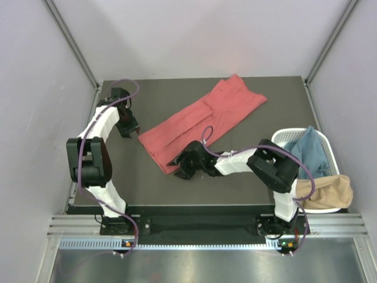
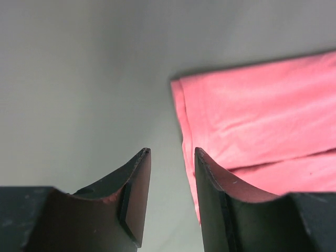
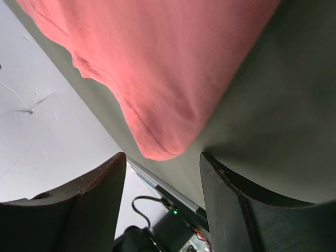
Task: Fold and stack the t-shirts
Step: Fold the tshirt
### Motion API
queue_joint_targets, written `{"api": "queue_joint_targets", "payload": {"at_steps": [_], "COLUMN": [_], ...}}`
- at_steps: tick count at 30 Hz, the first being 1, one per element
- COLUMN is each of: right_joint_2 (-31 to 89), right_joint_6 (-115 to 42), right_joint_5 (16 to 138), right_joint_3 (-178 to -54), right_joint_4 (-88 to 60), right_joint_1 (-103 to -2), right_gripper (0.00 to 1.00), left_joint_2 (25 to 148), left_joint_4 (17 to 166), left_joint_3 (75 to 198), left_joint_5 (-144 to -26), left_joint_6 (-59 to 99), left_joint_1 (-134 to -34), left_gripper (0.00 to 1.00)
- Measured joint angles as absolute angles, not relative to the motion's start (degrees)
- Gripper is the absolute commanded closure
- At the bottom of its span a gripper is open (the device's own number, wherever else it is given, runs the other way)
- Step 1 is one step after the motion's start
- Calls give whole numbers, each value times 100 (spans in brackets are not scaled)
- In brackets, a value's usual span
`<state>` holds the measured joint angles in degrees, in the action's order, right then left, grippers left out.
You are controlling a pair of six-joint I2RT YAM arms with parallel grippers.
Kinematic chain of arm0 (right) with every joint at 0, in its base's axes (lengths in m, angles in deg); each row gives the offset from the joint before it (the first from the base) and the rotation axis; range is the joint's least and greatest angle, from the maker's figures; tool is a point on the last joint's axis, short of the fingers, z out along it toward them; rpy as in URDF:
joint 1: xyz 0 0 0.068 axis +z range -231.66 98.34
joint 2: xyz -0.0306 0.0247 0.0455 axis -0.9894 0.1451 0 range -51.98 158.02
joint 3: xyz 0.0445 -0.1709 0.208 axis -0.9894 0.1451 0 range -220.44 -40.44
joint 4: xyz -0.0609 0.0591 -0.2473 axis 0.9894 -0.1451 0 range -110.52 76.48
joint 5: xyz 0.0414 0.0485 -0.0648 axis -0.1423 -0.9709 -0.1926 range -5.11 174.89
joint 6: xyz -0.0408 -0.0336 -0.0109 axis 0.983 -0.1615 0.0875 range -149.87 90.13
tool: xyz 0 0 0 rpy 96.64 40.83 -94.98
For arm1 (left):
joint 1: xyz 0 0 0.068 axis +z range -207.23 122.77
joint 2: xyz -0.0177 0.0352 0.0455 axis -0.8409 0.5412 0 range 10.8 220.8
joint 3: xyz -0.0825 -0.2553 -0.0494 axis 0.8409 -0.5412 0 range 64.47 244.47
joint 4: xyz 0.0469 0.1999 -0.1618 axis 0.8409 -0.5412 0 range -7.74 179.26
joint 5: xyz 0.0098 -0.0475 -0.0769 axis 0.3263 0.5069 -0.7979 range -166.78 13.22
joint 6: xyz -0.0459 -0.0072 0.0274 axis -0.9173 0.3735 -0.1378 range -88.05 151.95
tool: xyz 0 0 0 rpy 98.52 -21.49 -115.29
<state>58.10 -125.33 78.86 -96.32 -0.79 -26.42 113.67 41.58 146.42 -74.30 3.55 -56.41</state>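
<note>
The coral-red t-shirt [image 1: 203, 121] lies partly folded in a long diagonal strip on the dark table. My left gripper [image 1: 133, 132] is open at the strip's near-left corner. In the left wrist view the gripper [image 2: 170, 153] stands open with bare table between its fingers, and the shirt's edge [image 2: 252, 115] lies at the right finger. My right gripper [image 1: 176, 161] is open at the strip's lower end. In the right wrist view the gripper [image 3: 163, 157] is open and the shirt's rounded corner [image 3: 157, 79] lies just ahead of the fingertips, not gripped.
A white slotted basket [image 1: 283, 137] stands at the right table edge. It holds a blue t-shirt [image 1: 312, 152], and a tan t-shirt [image 1: 327, 192] hangs over its near rim. The table [image 1: 147, 188] ends close to the arm bases.
</note>
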Motion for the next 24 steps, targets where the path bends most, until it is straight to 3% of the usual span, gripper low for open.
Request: {"api": "queue_joint_targets", "payload": {"at_steps": [6,12,14,19,24], "right_joint_2": [6029,6149,6149,6149,5970], "right_joint_6": [-12763,-12914,-12949,-12783,-12068], "right_joint_5": [8164,8420,8496,8507,8293], "right_joint_3": [-9918,-10121,-10121,-10065,-9765], "right_joint_4": [-123,-326,-376,-462,-400], "right_joint_1": [-2475,-2353,-2301,-2279,-2316], "right_gripper": [46,58,66,97,100], "left_joint_2": [10853,10532,10501,10501,10499], "left_joint_4": [4110,4114,4110,4107,4118], "left_joint_3": [14493,14491,14491,14489,14356], "left_joint_5": [-7441,-7480,-7456,-7485,-7653], "left_joint_6": [281,250,257,296,311], "left_joint_1": [-5641,-5641,-5641,-5641,-5654], "left_gripper": [57,57,57,56,54]}}
